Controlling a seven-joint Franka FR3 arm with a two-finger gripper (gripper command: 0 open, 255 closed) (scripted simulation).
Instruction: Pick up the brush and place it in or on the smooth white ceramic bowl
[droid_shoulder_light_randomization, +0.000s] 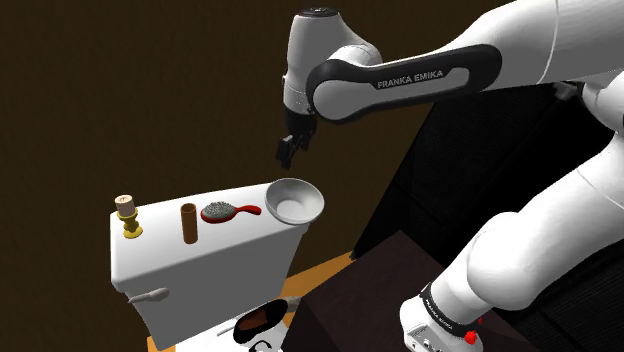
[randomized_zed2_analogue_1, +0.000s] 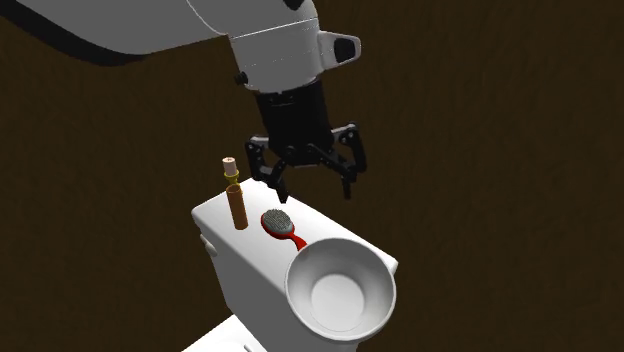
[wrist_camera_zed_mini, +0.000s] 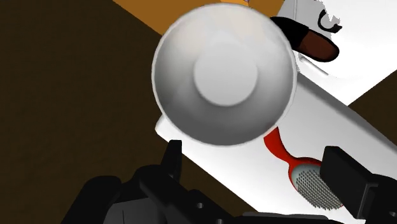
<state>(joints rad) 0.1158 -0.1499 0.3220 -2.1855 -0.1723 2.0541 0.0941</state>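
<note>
1. We note the gripper (randomized_zed2_analogue_1: 313, 186) spread open and empty, hanging over the toilet tank (randomized_zed2_analogue_1: 215, 213)
2. Brush (randomized_zed2_analogue_1: 279, 224) lies on the tank, between brown tube (randomized_zed2_analogue_1: 237, 207) and bowl (randomized_zed2_analogue_1: 305, 290)
3. Step: approach. Next we would centre over the brush, descend and close

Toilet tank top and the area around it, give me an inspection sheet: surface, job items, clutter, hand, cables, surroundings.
Surface: white toilet tank lid, flat.
Job's things: brush, red handle and grey bristles, lying flat between the brown cylinder and the bowl; white bowl, upright and empty, at the lid's end on the shoulder view's right.
Clutter: brown cylinder, upright; yellow holder with a tan top, at the lid's far end from the bowl; dark shoe-like object below the tank.
Hand: hand open, holding nothing, above the lid.
Cables: nothing seen.
Surroundings: dark brown walls, orange floor.
</note>
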